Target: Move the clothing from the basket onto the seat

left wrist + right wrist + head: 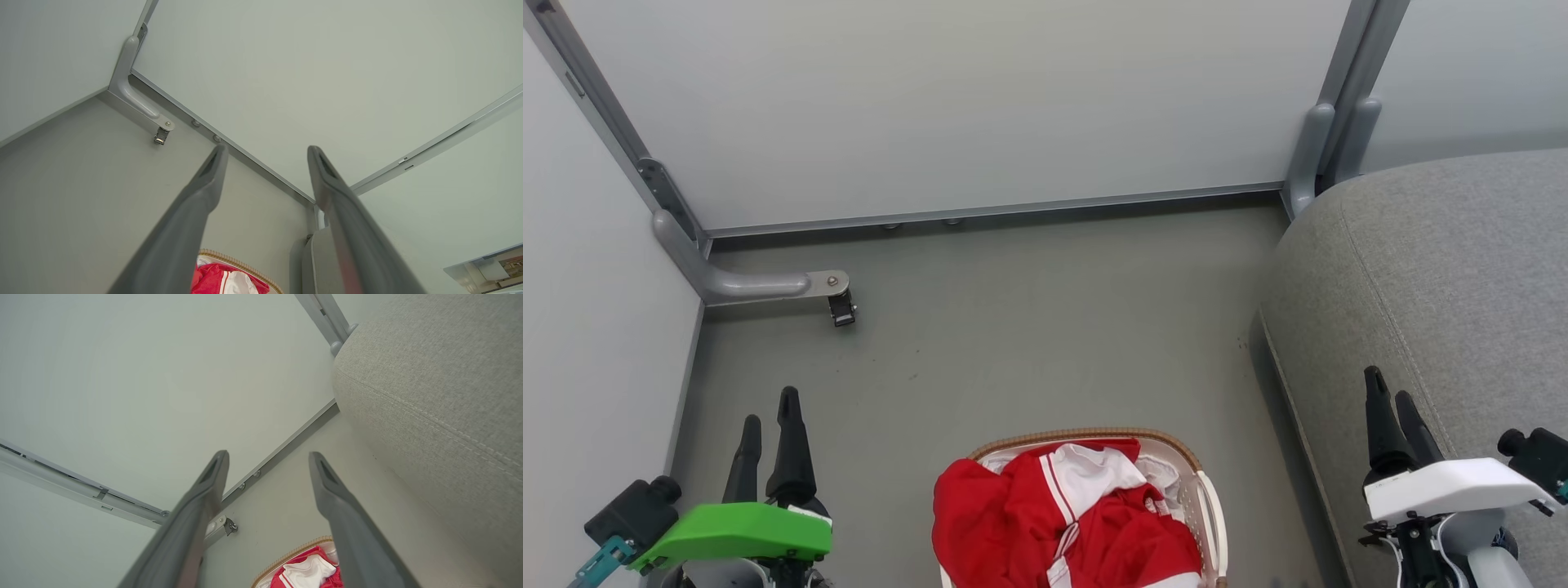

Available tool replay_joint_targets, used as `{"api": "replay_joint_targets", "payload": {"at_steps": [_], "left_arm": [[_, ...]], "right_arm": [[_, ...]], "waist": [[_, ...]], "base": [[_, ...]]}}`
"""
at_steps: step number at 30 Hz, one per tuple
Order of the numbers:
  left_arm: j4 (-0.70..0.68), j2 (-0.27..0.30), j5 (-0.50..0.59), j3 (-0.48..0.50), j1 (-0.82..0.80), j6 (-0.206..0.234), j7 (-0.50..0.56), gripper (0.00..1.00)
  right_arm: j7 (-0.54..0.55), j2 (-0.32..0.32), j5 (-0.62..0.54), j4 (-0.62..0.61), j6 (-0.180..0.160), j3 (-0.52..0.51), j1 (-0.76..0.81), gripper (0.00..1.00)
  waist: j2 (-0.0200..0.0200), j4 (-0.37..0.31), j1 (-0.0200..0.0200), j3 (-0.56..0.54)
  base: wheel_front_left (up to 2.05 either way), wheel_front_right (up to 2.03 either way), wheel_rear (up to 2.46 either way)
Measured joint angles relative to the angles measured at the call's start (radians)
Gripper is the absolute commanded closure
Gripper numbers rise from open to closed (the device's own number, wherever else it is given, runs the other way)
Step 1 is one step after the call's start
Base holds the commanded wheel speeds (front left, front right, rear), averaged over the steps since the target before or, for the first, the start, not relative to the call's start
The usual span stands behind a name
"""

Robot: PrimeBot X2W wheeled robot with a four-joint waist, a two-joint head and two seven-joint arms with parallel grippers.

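While both arms sit low at the bottom edge of the head view, each gripper points forward, away from the robot. The left gripper (pixel 770 406), with two long dark fingers ahead of a green wrist housing (pixel 735 531), has its fingers spread apart. It holds nothing and touches nothing, and hangs over the bare grey floor (pixel 1013 327). The right gripper (pixel 1389 384), ahead of a white wrist housing (pixel 1450 486), is likewise spread wide and empty. In the head view it overlaps the front edge of the seat (pixel 1437 269), a large grey fabric-upholstered cushion with a stitched seam. In the right wrist view its fingers stand clear of that fabric.

Between the two grippers, the clothing (pixel 1013 523), soft red garments with white panels and thin white stripes, lies heaped in the basket (pixel 1210 506). This is a small oval white perforated plastic container with a brown woven rim. Red fabric drapes over the basket's left rim. The basket stands on the floor near the seat, apart from it.

Pale partition panels (pixel 972 106) in grey metal frames enclose the area.
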Motion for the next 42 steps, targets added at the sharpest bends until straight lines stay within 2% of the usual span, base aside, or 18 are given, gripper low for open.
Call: {"api": "replay_joint_targets", "payload": {"at_steps": [16, 42], "left_arm": [[-0.007, 0.001, 0.225, -0.043, 0.015, 0.012, -0.045, 0.00], [0.026, 0.002, 0.439, -0.077, 0.034, 0.030, -0.108, 0.00]], "right_arm": [[-0.047, -0.002, -0.233, -0.021, 0.000, 0.057, 0.004, 0.00], [-0.109, -0.006, -0.488, -0.023, 0.000, 0.088, 0.018, 0.00]], "waist": [[0.0000, 0.004, 0.0000, 0.001], [0.0000, 0.012, 0.0000, 0.002]], "base": [[0.00, 0.00, 0.00], [0.00, 0.00, 0.00]]}}
